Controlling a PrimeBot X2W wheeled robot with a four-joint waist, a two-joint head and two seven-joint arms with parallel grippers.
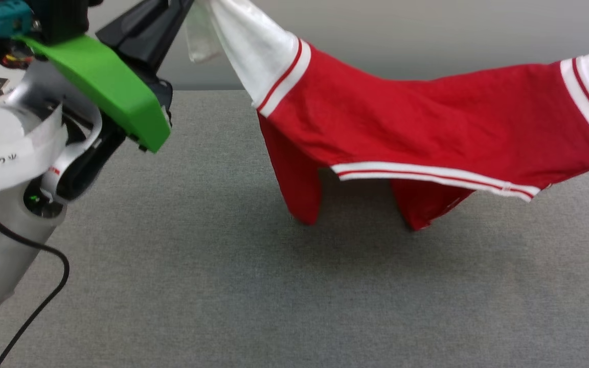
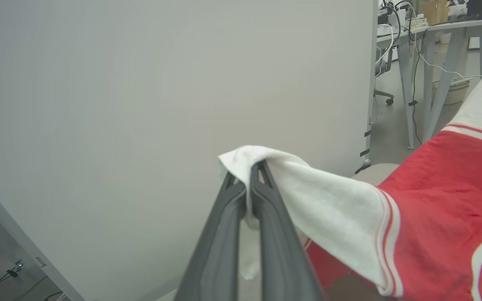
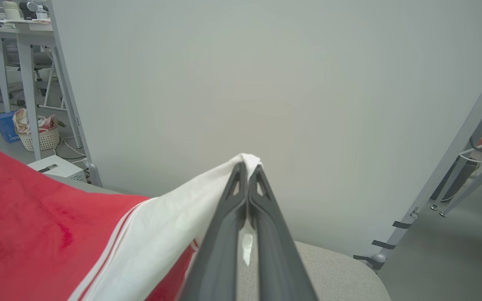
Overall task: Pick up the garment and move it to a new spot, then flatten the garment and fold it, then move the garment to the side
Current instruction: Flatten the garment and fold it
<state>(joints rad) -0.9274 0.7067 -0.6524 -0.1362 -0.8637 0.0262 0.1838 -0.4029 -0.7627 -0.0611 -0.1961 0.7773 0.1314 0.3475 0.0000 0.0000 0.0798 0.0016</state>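
**A:** So where's the garment (image 1: pixel 427 117) at?

**B:** It's strung across the upper half of the head view, sagging like a hammock over the grey bench (image 1: pixel 197 286). Two red flaps dangle mid-frame, down near the bench. Can't tell if they actually touch it.

**A:** And the fingers?

**B:** The left fingers (image 2: pixel 220 234) are clamped tight on one white sleeve tip, mid-frame in the left wrist view. The right fingers (image 3: pixel 274 251) pinch the other sleeve tip the same way, mid-frame in the right wrist view.

**A:** Head count?

**B:** One garment, two white sleeves, two pairs of fingers, one sleeve per pair.
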